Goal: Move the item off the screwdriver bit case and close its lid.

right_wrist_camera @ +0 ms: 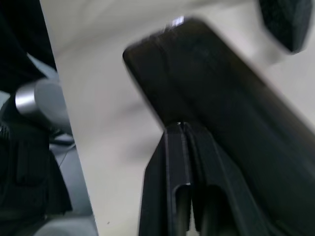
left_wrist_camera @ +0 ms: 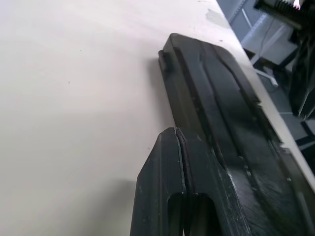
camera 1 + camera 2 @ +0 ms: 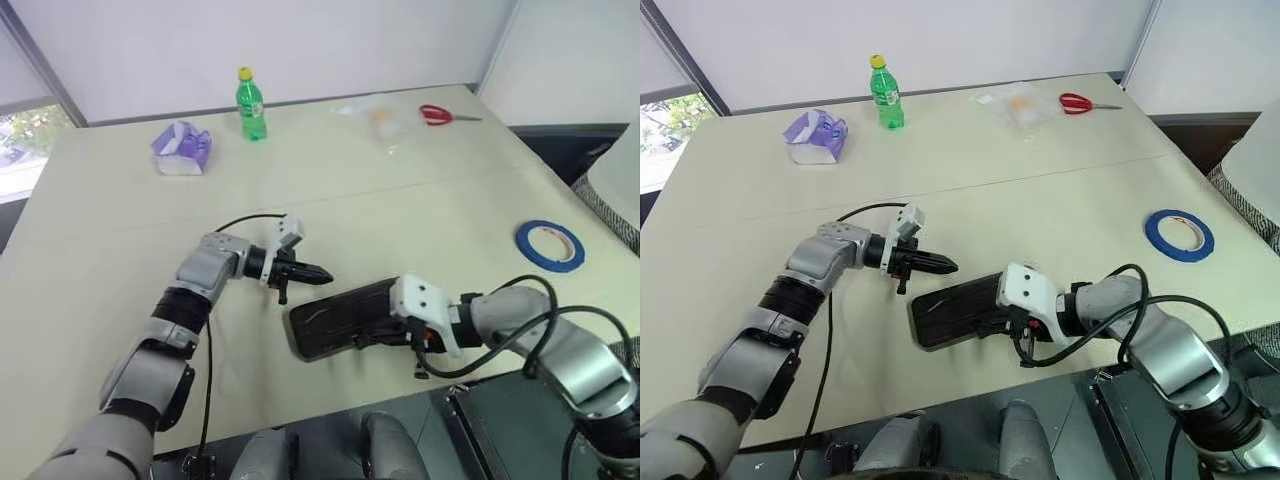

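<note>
- A purple-and-white packet (image 3: 181, 148) lies far back on the table (image 3: 100, 260), well behind and to the left of the screwdriver bit case (image 3: 340, 316).
- A green bottle with a yellow cap (image 3: 250, 104) stands upright just right of the packet, also well behind the case.
- The left gripper (image 3: 318, 273) hovers close to the case's left rear corner, pointing toward it; in the left wrist view its two black fingers (image 2: 170, 187) are pressed together with nothing between them.
- The case lies flat near the table's front edge, and its lid (image 3: 958, 303) is down over the tray, showing a dark ridged top.
- A clear plastic bag (image 3: 380, 120) lies far behind the case, to the right of the bottle.
- The right gripper (image 3: 405, 335) sits at the right end of the case, low over the lid; in the right wrist view its fingers (image 1: 172, 167) are closed against each other, holding nothing.
- Red-handled scissors (image 3: 445, 115) rest beside the bag, at the table's back right.
- The blue roll of tape (image 3: 549, 244) lies flat on the table, off the case and well to its right, near the right edge.
</note>
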